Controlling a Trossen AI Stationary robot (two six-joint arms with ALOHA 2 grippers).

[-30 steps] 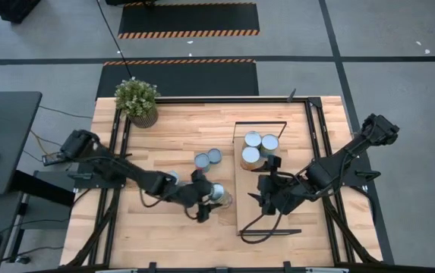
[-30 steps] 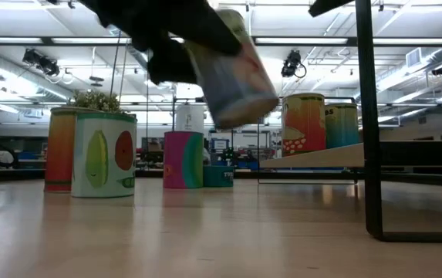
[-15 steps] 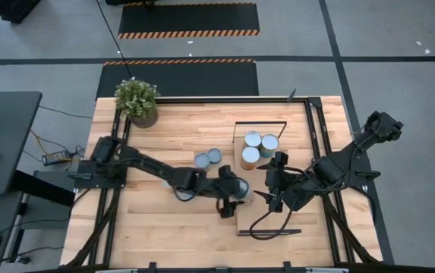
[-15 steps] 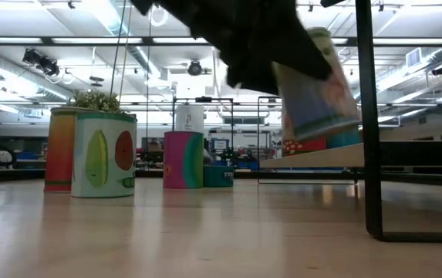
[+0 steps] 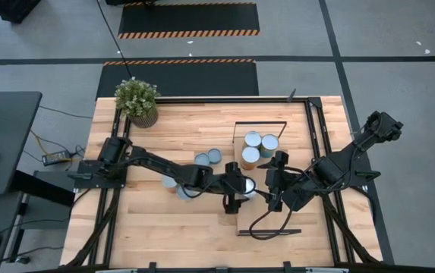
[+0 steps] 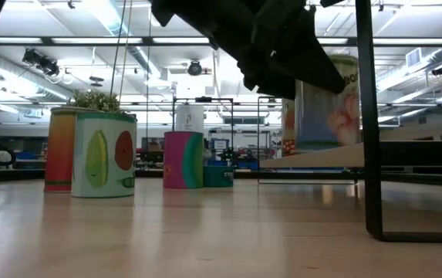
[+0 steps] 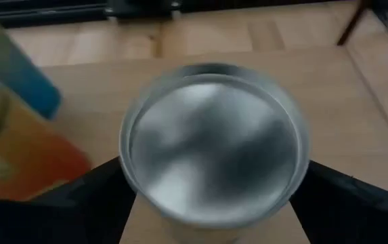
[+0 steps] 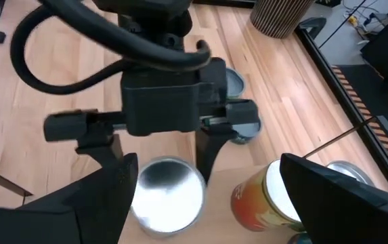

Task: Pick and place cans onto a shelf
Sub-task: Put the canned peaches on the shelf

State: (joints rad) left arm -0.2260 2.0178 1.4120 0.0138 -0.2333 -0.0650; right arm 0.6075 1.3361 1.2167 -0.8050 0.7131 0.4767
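Observation:
A can with a silver top (image 7: 214,142) stands upright on the near left part of the shelf (image 5: 266,216), a light-wood board in a black frame. In the low view the can's base (image 6: 325,143) rests on the board. My left gripper (image 5: 238,189) reaches in from the table's left, open, with one finger on each side of this can. My right gripper (image 5: 272,182) hangs open above the shelf, just right of the can, holding nothing. Three more cans (image 5: 259,148) stand at the shelf's far end. Four cans (image 5: 209,158) stand on the tabletop. My left gripper's fingers (image 8: 206,152) flank the can's side wall below its rim, coming slanting down from the table's left. In the right wrist view the other finger (image 8: 109,146) stands off the wall. I cannot tell whether the nearer one touches it. The can stands upright on the board.
A potted plant (image 5: 137,98) stands at the table's far left corner. The shelf's black frame post (image 6: 371,116) rises at its near edge. Bare tabletop lies near the front edge (image 5: 164,227). Cans stand on the table's left in the low view.
My left gripper has gone toward the table's right edge, carrying the can from above the tabletop onto the shelf. The can hung tilted in the air before. Now it stands upright on the board.

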